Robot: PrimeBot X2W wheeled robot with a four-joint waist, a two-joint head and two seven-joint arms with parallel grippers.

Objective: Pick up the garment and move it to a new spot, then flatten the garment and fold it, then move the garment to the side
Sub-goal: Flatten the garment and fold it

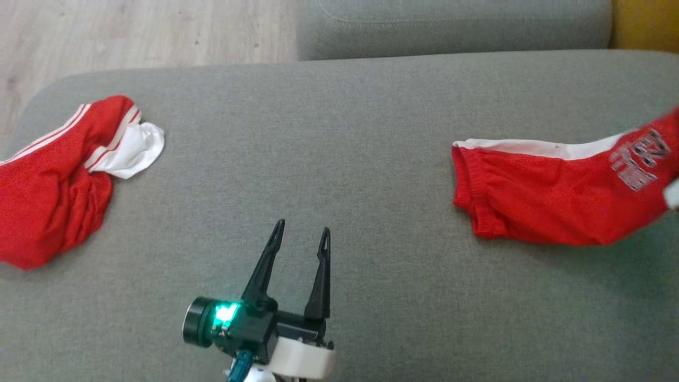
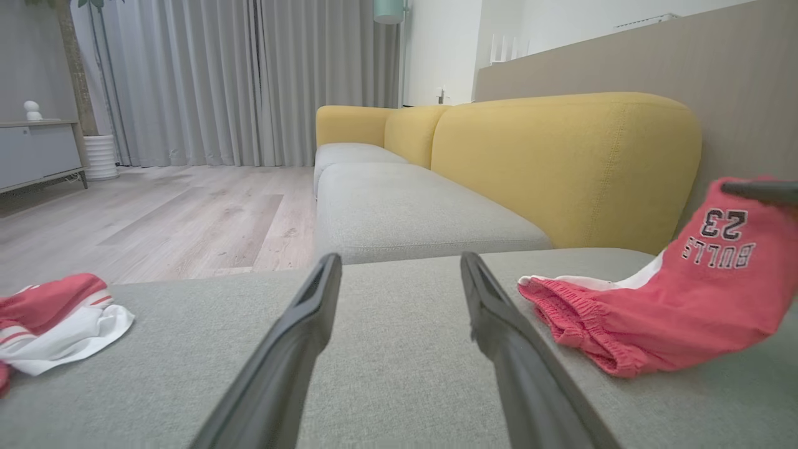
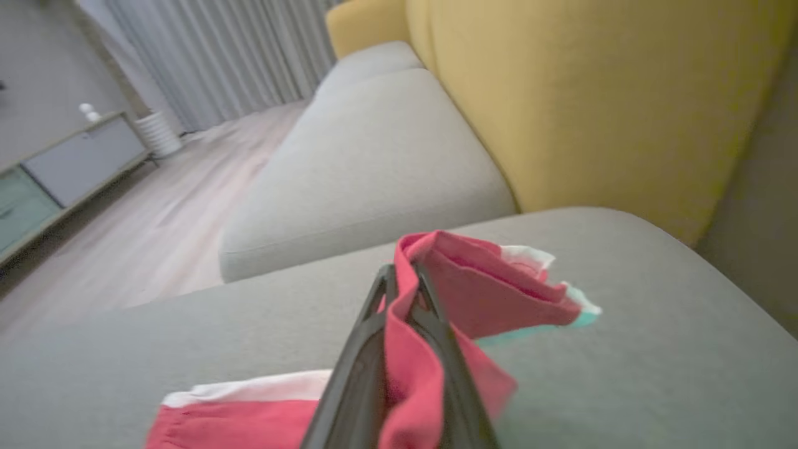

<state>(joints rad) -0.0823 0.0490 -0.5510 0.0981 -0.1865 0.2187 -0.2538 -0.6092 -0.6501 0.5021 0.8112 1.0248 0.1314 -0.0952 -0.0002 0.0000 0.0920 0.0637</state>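
I stand in a home living room, before a long fabric sofa with grey seat cushions and yellow backrests [image 2: 561, 162], floor-length grey pleated curtains [image 2: 249, 81], a pale wood-plank floor [image 2: 156, 212] and a low grey sideboard [image 2: 37, 149].
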